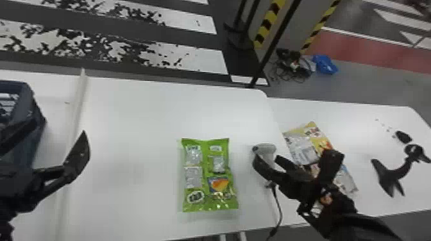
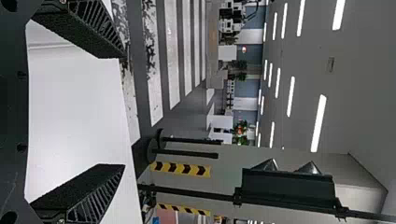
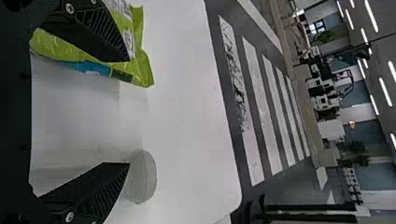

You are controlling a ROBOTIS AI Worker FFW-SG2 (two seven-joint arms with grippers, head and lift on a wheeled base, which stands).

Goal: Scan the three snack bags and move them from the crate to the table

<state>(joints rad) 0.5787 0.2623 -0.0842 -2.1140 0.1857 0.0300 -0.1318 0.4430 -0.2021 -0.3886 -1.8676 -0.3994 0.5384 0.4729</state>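
Scanning seems the step in hand: the green bag [image 1: 210, 174] lies between crate [image 1: 38, 120] and scanner [image 1: 265, 149], two others [image 1: 303, 144] on the right-hand table [image 1: 356, 117]. Your right gripper [image 3: 128, 112] gapes beside the scanner; your left gripper [image 2: 124, 111] is wide, empty. Next, you'd likely grasp the green bag squarely.

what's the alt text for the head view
A green snack bag lies on a white table between the robot's left arm and right arm. A grey scanner and more snack packs are partly hidden by the right arm, and a dark crate stands at the left edge.
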